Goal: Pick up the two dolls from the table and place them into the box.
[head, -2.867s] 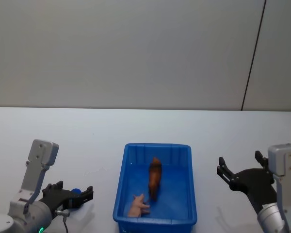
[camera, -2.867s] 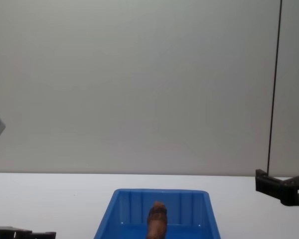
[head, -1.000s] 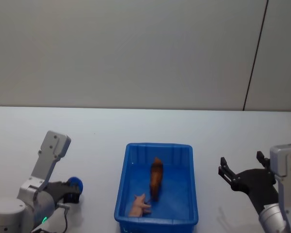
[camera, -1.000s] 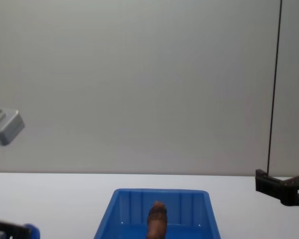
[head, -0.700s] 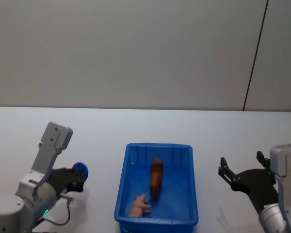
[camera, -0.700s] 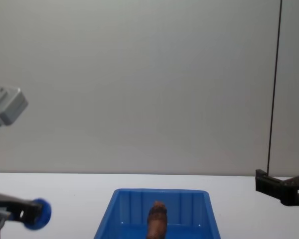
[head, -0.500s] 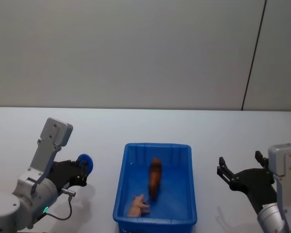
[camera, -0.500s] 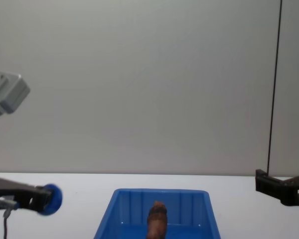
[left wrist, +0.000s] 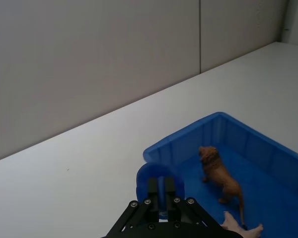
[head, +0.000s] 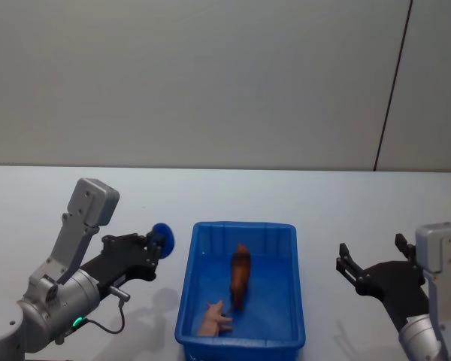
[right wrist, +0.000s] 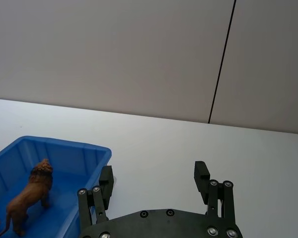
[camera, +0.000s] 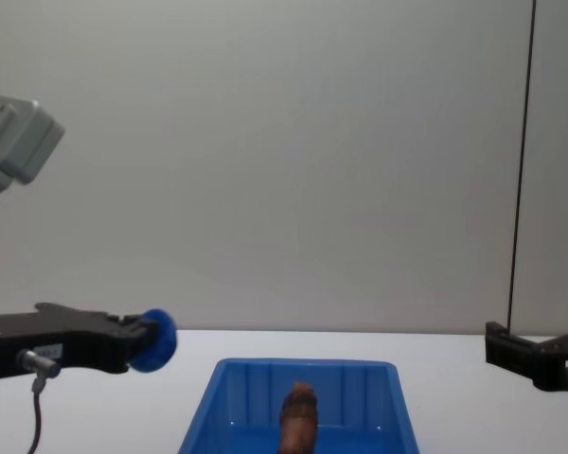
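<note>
Presently on record, item by item.

Box point(head: 244, 226): bright blue plastic bin with sloping, ribbed inner walls, standing on the white table point(head: 323, 203) at centre front. No label or writing can be read on it.

Brown doll point(head: 240, 274): reddish-brown four-legged animal with a shaggy mane, standing upright inside the box, near its middle; its head points toward the far wall. In the chest view its head point(camera: 299, 409) rises above the near rim.

Pale doll point(head: 213, 320): peach-coloured figurine, lying inside the box at the near left corner, just beside the brown doll's hind end. No marking legible on either.

Left gripper point(head: 159, 242): raised above the table, just left of the box's far left corner, reaching in from the left. Its fingers are closed together on a small blue disc-shaped piece point(head: 163, 237); what the piece is cannot be told. In the left wrist view the same blue piece point(left wrist: 156, 178) sits at the fingertips, with the box and both dolls beyond it.

Right gripper point(head: 372, 263): held off to the right of the box, well apart from it, above the table. Jaws stand wide apart, with nothing between them.

Wall behind: plain grey panels with one dark vertical seam point(head: 391, 90). No brand, label or text readable on arms, box or wall.
</note>
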Available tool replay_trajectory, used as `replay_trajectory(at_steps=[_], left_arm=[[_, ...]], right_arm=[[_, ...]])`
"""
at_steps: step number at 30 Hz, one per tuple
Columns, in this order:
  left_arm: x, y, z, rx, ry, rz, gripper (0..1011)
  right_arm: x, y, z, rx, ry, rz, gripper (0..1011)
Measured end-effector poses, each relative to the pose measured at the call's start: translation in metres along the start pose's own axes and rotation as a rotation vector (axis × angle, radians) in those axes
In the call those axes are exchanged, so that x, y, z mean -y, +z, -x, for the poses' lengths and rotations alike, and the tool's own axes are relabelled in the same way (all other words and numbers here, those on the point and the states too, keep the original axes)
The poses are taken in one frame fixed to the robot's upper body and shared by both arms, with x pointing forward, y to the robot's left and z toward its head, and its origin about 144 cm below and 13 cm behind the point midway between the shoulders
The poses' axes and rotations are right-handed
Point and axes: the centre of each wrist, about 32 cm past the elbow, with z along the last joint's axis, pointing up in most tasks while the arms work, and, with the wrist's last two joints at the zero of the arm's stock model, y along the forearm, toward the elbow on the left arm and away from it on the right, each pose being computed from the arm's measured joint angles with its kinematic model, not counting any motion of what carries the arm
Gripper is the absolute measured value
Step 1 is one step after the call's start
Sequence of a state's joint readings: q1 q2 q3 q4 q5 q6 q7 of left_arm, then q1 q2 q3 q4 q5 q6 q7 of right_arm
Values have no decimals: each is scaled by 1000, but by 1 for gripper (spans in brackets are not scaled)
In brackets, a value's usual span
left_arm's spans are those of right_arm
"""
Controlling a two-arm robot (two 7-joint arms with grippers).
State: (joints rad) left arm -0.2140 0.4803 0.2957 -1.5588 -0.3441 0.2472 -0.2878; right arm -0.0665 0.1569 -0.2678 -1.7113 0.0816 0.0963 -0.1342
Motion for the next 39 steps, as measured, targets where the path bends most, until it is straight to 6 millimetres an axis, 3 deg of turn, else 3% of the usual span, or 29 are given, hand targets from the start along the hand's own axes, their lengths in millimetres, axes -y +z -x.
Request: replay_trajectory(at_steps=[16, 29, 39], left_arm=[[8, -8, -5, 20, -245, 134, 95], [23, -15, -7, 33, -447, 213, 458], [37, -19, -7, 44, -593, 267, 815]], right_arm=[[0, 0, 0, 0, 0, 0, 1001], [0, 0, 0, 0, 0, 0, 1001], [0, 0, 0, 0, 0, 0, 1001]])
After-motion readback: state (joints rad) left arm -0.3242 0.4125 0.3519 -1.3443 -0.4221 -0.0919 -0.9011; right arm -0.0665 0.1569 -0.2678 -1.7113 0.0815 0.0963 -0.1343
